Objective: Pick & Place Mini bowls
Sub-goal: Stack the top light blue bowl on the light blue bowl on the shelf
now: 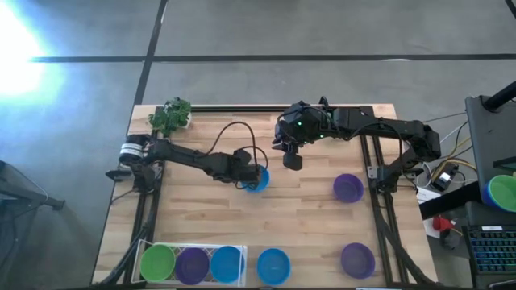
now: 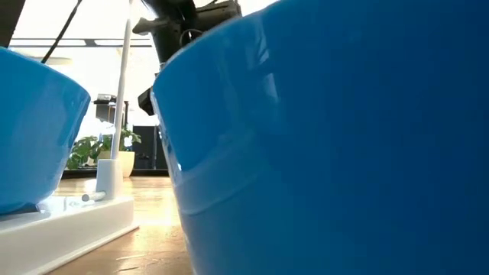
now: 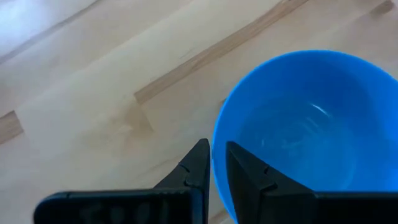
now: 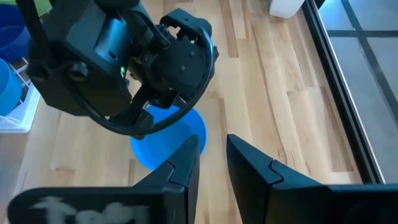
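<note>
Three small round plastic bowls already stand in the white mesh tray (image 1: 145, 251) at the table's near-left corner: a green bowl (image 1: 158, 263), a purple bowl (image 1: 192, 264) and a blue bowl (image 1: 226, 263). Treat these as placed.

Note that four bowls stand on the bare wooden table (image 1: 314, 209) outside the tray. A second blue bowl (image 1: 273, 265) stands just beside the tray on the near edge. A second purple bowl (image 1: 357, 260) stands near the near-right corner. A third purple bowl (image 1: 348, 188) stands farther back, by the right edge.

Observe the fourth, the blue bowl about to be gripped, near the table's middle. The left gripper (image 3: 211, 163) straddles its rim, one finger inside the wall and one outside. The jaws stand narrowly apart with the rim between them; they do not yet press on it, and the bowl has not left the wood.

Farther back, the right gripper (image 4: 212, 152) hovers over the middle of the table, just behind the left gripper. Its jaws are apart and empty.

Judge the task roughly half done: expect the bowl at the left gripper to go to the tray, then the remaining three.
</note>
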{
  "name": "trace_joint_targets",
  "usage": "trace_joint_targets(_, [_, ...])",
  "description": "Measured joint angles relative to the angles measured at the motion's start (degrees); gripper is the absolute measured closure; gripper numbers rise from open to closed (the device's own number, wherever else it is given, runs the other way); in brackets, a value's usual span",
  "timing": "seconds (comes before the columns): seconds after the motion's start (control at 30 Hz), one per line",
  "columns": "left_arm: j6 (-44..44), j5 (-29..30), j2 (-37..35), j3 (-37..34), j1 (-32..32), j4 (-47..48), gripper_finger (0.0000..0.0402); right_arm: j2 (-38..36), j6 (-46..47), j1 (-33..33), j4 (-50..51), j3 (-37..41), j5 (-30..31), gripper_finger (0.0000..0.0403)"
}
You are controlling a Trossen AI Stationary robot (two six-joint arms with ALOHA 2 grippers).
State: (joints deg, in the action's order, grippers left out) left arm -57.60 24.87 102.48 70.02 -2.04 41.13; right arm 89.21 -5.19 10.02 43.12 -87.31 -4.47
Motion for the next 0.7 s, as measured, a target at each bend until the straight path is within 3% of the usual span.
trace_joint_targets(0.7, [0.45,-1.49,2.82,0.00,0.06,-2.80,0.0355,0.00,0.08,0.00,-0.18,0.00,0.02,0.0323])
